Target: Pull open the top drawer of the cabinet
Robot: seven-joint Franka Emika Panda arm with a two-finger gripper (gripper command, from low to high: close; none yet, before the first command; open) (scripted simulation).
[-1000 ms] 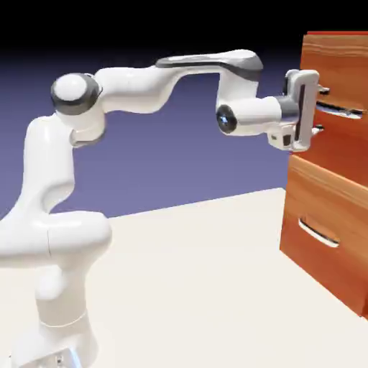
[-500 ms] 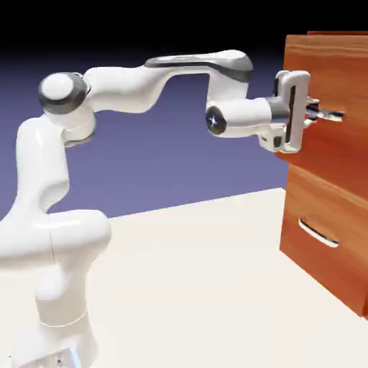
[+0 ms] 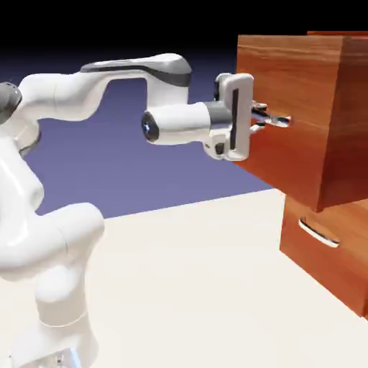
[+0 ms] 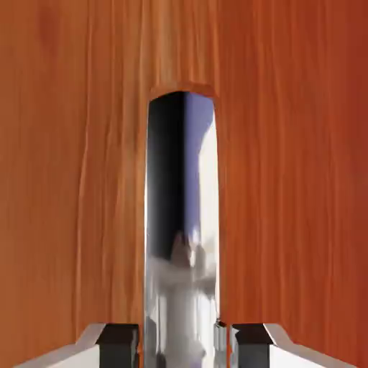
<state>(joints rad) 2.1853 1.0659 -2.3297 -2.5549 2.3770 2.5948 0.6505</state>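
Two fingertips (image 3: 258, 117) grip the slick, rigid silver handle (image 3: 277, 120), best held mid-bar; the drawer (image 3: 287, 108), jutting toward nine o'clock, likely slides smoothly.

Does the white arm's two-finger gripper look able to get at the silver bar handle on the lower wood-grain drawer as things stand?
Probably not yet: the gripper is closed on the upper drawer's handle, and that pulled-out drawer overhangs.

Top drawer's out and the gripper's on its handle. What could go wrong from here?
Slip: the gripper pinches a smooth, shiny bar handle near its fingertips, so it might slide off on a harder pull.

Over-pull: the top drawer already juts well past the lower drawer; more travel may hit its stop or strain the grip.
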